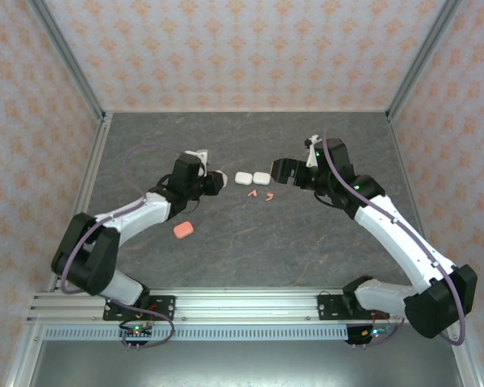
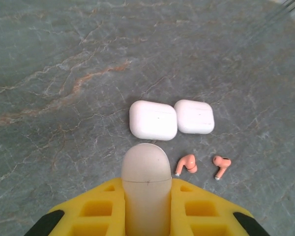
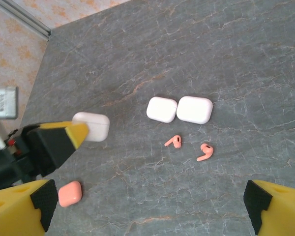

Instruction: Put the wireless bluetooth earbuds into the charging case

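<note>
Two pink earbuds (image 3: 174,142) lie on the gray desk (image 3: 236,59), just beside the pair of white cases (image 3: 162,108), on the side of the pair that faces the arm bases. The buds are a little apart and touch no case. The pair sits side by side, the two cases touching. Left of the pair, the left fingers (image 2: 96,206) pinch a third white case (image 2: 146,169) by its sides. It is held well clear of the desk. A pink case (image 3: 70,192) lies well apart from the pair, off to the left and nearer the arm bases. Right of the pair, the right fingers (image 3: 273,204) are spread wide with nothing between them, above the desk. Both arms reach in with bent elbows, the left one low and long, the right one folded over from its side. I think no bud is in a case yet, but setting the held case down is the step at hand. The right fingers would then need to come down over one bud and close softly, since it is tiny and could slip. A case must be open too, and the held one looks shut to me.
</note>
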You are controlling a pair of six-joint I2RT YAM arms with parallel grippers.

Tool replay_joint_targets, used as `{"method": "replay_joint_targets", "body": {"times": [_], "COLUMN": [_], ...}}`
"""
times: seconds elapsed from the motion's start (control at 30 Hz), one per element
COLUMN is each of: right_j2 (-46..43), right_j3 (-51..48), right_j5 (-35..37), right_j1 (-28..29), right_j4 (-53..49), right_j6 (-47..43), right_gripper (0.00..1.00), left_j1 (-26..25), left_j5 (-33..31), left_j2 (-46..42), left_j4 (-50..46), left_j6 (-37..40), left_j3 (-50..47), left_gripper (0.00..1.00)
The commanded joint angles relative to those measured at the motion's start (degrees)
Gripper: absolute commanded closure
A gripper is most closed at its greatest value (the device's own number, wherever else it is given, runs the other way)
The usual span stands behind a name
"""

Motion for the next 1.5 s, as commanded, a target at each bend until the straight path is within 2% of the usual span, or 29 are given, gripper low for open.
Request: {"method": "replay_joint_targets", "body": {"times": [0.0,0.27,0.33,0.43,0.6,0.77,0.97,1.1,1.27,1.47], "right_j2": [0.4,0.3,0.4,0.4,0.3,2.0,3.8,3.9,3.6,6.8], "right_j3": [-0.4,-0.8,-0.7,-0.8,-1.4,-0.8,0.1,0.0,-0.5,-0.6], "right_j5": [-0.7,-0.6,-0.6,-0.8,-1.8,-4.6,-7.5,-6.6,-5.7,-6.9], "right_j1": [-0.3,-0.3,-0.3,-0.3,-0.3,-0.2,0.1,3.4,10.3,17.1], "right_j4": [-0.7,-1.2,-1.3,-1.3,-0.6,-0.5,-1.8,-2.1,-1.0,3.1], "right_j6": [0.7,0.9,0.8,0.8,0.7,-0.7,-4.0,-9.5,-22.5,-41.2], "right_gripper": [0.01,0.01,0.01,0.01,0.01,0.01,0.01,0.01,0.01,0.01], "left_j1": [2.1,4.3,4.4,4.8,5.2,5.5,6.9,8.2,10.9,14.7], "left_j5": [4.8,9.0,9.3,9.1,7.6,6.0,4.6,3.2,1.2,-6.1], "left_j2": [4.4,17.4,19.4,21.3,21.5,21.2,16.4,9.9,-0.4,-15.1], "left_j4": [-1.6,-0.5,0.1,0.9,0.2,-2.1,-3.4,-5.6,-10.9,-19.5], "left_j6": [-0.9,-3.1,-3.5,-4.1,-3.6,-1.4,0.2,1.1,0.7,-3.8], "left_j3": [4.9,12.2,13.1,13.9,13.9,13.7,12.2,10.7,8.1,2.0], "left_gripper": [1.00,1.00,0.97,0.89,0.64,0.49,0.36,0.32,0.30,0.26]}}
